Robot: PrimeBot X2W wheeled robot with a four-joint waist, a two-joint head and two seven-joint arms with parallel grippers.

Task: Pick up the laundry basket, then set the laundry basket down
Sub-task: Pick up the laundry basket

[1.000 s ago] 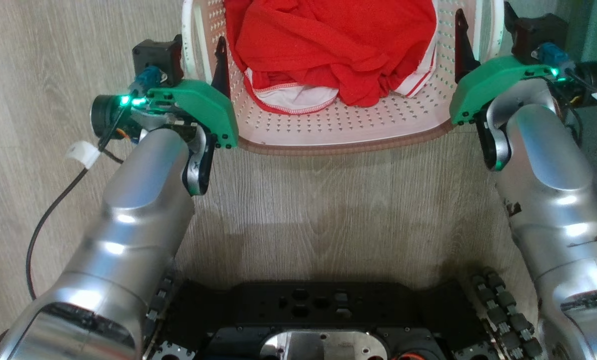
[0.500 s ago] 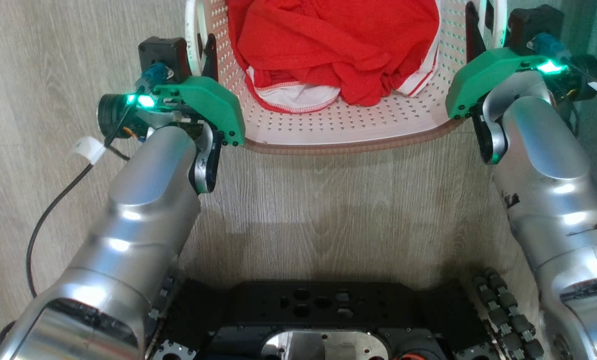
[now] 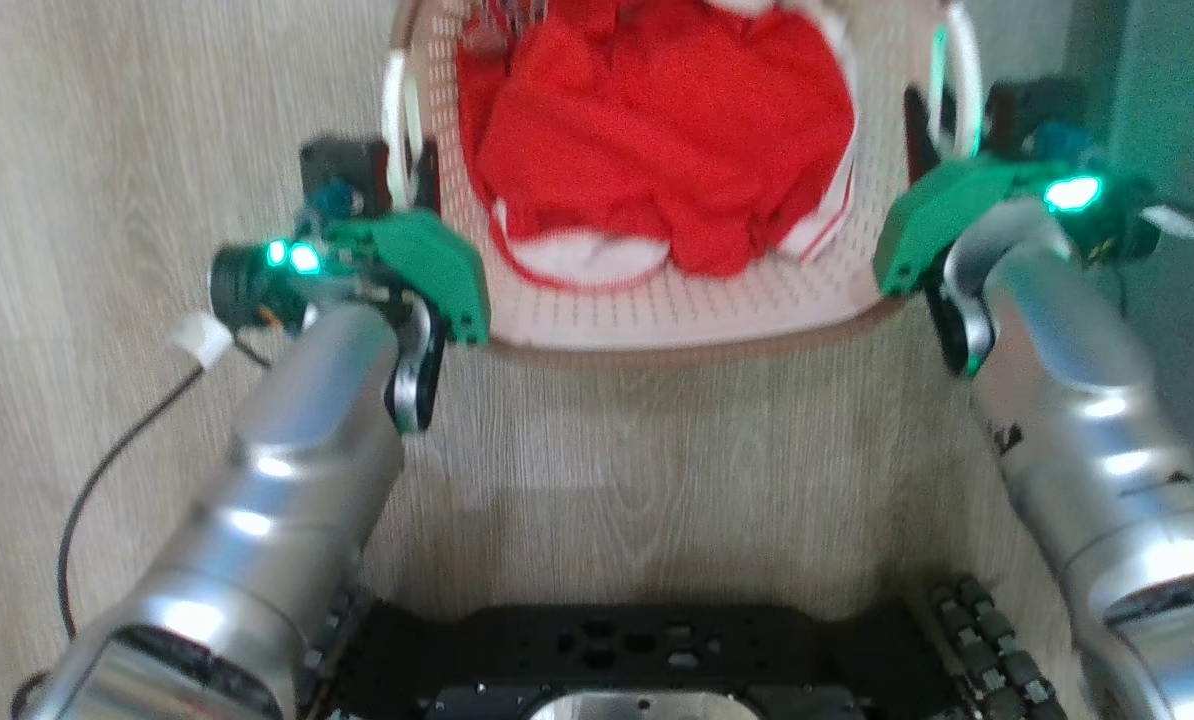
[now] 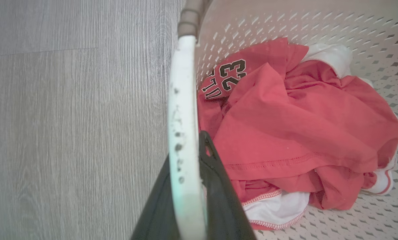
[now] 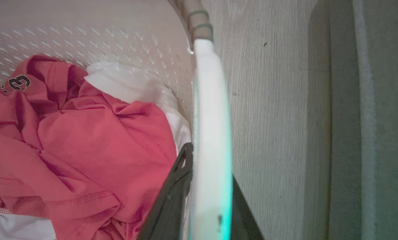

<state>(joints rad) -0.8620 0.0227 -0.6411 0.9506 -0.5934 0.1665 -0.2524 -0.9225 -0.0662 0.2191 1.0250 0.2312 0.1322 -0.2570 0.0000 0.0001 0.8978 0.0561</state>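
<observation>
Since a second ago both claws have closed: their dark fingers, which then stood spread on either side of the handles, now pinch them, and the head's own view has shifted and gone blurry. The left gripper [image 4: 185,156] is clamped on the left white plastic loop handle [image 4: 183,110], one finger inside the basket wall and one outside. The right gripper [image 5: 209,156] is clamped the same way on the right white loop handle [image 5: 210,110]. Between the two hangs or sits the small cream perforated plastic laundry basket [image 3: 677,300] with its brown woven-look rim [image 3: 677,345]. Its mouth faces up, its near wall is turned toward the robot's dark wheeled base [image 3: 637,650], and a handle sits on each side. Its far end is cut off at the top of the head view, so I cannot tell whether the long axis runs across or away from the robot. Inside lies a rumpled red jersey [image 3: 657,150] with white trim and a dark "23" [image 4: 232,71]. Below is pale grey wood-look flooring [image 3: 657,450]; whether the basket's bottom touches it is hidden.
</observation>
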